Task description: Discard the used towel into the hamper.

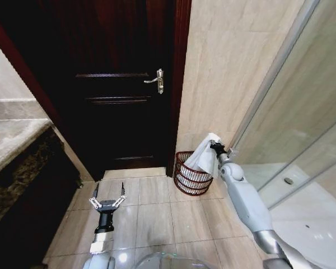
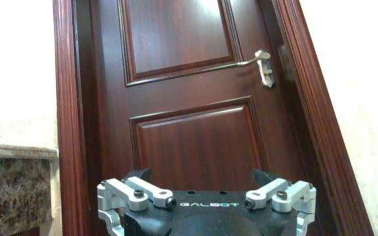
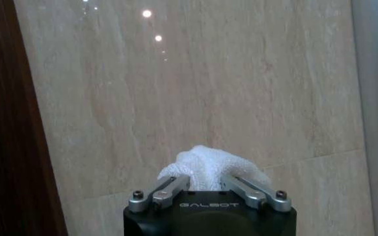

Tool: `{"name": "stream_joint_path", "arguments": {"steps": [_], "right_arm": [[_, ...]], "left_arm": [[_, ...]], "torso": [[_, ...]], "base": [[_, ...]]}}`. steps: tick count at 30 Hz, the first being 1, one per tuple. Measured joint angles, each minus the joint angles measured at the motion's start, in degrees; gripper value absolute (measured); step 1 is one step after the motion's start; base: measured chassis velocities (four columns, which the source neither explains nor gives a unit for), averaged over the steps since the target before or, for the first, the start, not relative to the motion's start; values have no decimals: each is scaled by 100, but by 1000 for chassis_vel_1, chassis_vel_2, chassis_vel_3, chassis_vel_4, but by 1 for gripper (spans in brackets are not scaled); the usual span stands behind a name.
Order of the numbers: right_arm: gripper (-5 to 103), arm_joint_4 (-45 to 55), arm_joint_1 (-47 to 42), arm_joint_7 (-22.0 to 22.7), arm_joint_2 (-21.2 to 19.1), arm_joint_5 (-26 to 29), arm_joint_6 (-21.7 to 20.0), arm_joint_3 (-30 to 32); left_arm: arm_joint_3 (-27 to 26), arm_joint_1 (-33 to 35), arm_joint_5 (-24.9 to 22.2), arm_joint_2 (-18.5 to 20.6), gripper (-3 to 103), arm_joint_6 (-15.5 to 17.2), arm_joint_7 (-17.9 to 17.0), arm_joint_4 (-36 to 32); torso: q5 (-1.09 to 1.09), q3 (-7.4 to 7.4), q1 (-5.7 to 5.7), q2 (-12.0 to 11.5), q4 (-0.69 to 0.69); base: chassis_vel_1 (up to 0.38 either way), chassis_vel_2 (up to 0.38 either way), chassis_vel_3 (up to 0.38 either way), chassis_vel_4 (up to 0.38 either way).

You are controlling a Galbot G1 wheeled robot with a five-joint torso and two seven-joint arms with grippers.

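White, crumpled towel pinched in right end effector, draping over hamper's rim. Hamper on beige tiled floor, in corner by dark door. Left end effector spread open, low over floor.

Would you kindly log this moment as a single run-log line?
right gripper: shut on towel, held over hamper | left gripper: open, idle, low before door | towel: not yet released
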Motion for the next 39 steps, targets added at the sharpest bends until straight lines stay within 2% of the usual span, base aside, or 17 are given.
{"name": "stream_joint_path", "arguments": {"steps": [14,20,26,34,39], "right_arm": [[7,-76,67,-5,-8,-29,100,2],[7,26,-8,17,-75,-16,131,75],[7,655,-557,288,-109,67,134,326],[7,1373,-1435,76,81,-409,295,903],[7,1551,-1645,38,120,-568,264,1011]], "left_arm": [[-14,55,-2,0,100,-84,1,-18],[-4,30,30,0,100,-98,10,-17],[16,-23,97,0,100,-61,38,22],[44,-64,123,0,100,-62,54,102],[45,-62,127,0,100,-77,54,110]], "torso": [[0,-198,-131,-330,1],[0,-214,-146,-359,0],[0,-207,-143,-349,1],[1,-195,-134,-328,0],[-1,-190,-131,-320,0]], "base": [[0,0,0,0],[0,0,0,0],[0,0,0,0],[0,0,0,0],[0,0,0,0]]}}
